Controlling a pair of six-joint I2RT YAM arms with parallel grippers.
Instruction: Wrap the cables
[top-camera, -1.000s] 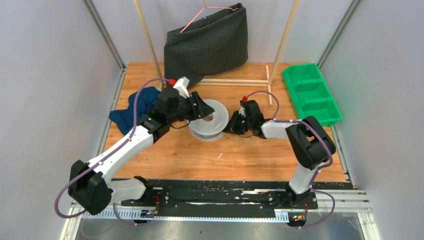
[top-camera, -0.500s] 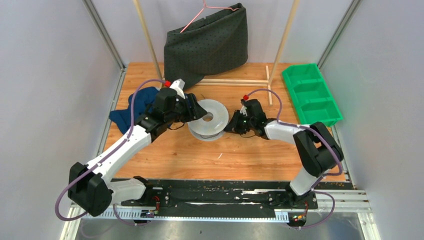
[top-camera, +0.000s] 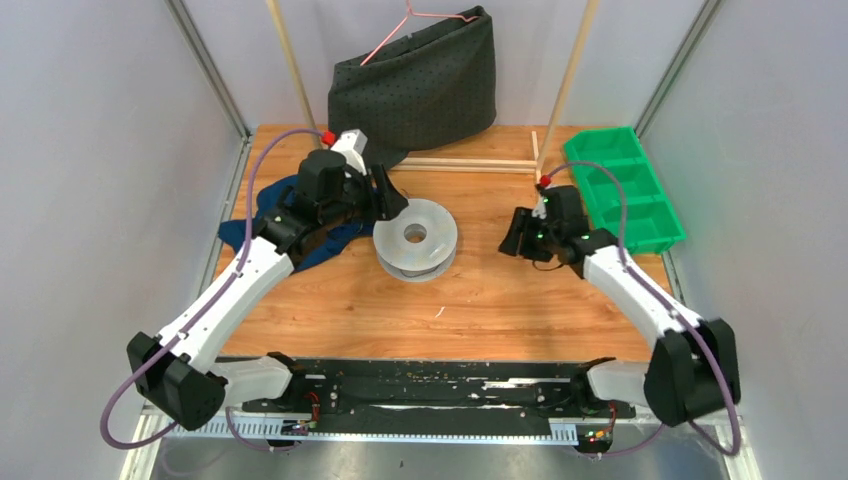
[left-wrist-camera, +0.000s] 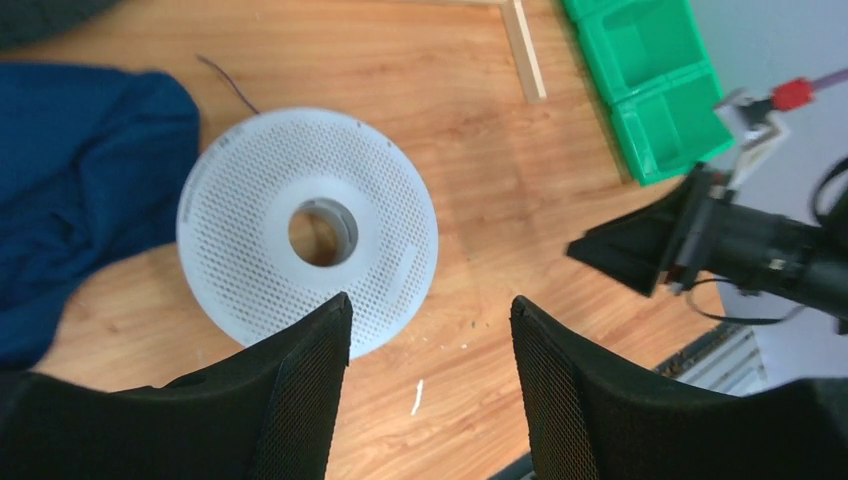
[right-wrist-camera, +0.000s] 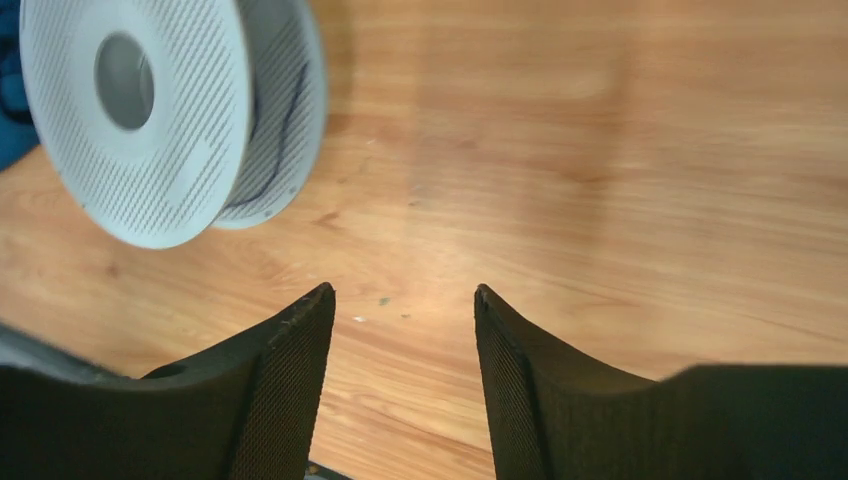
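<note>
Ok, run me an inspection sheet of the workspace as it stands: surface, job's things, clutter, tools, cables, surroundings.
Surface: wooden table, bare wood with a few small pale specks near the front.
Job's things: grey-white spool resting on the table between the arms. The thin black cable is wound between its flanges, and a short loose end lies on the wood.
Clutter: blue cloth left of the spool; green bin at the right edge; wooden sticks at the back.
Tools: left tool open, empty, well above the spool; right tool open, empty, apart from it.
Cables: purple hoses run along both arms; no snag seen.
Surroundings: dark dotted fabric on a pink hanger; plain walls.
</note>
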